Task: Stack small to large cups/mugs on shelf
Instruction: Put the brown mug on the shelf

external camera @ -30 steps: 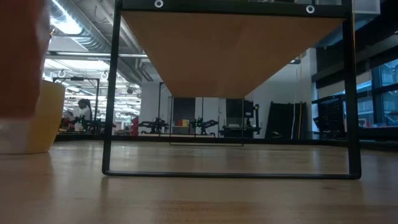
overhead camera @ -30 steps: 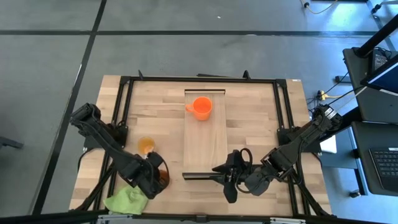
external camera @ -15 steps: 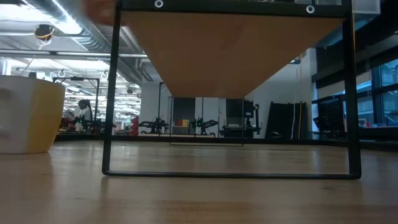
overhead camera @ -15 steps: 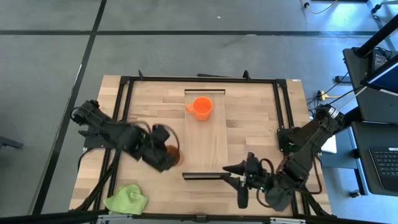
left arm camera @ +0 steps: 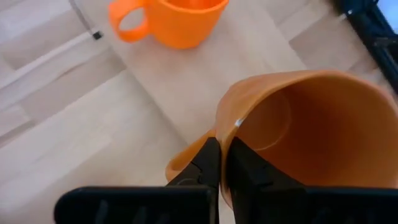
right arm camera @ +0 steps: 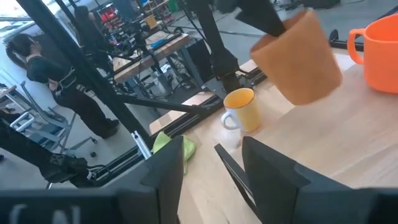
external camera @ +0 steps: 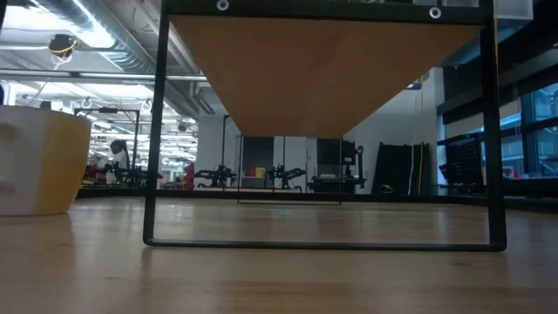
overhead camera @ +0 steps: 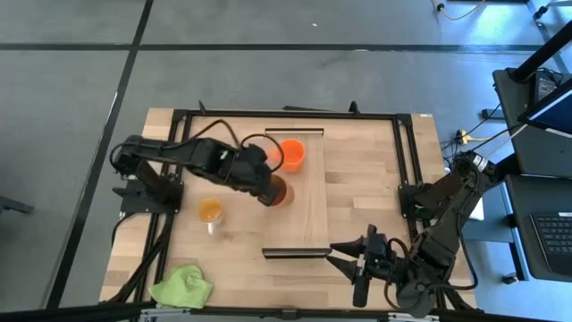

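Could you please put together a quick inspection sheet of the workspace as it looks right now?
Surface: butcher-block tabletop inside a black frame.
Job's things: orange mug upright on the shelf, at its far end; rust-brown mug held tilted in the air above the shelf; yellow cup on the tabletop beside the shelf.
Clutter: lime-green cloth at the near left corner.
Grippers: left gripper shut on the rust-brown mug's rim; right gripper open, empty, near the shelf's near end.
Cables: black cable looped along the left arm.
Surroundings: person standing beyond the table; computer desk to the right.
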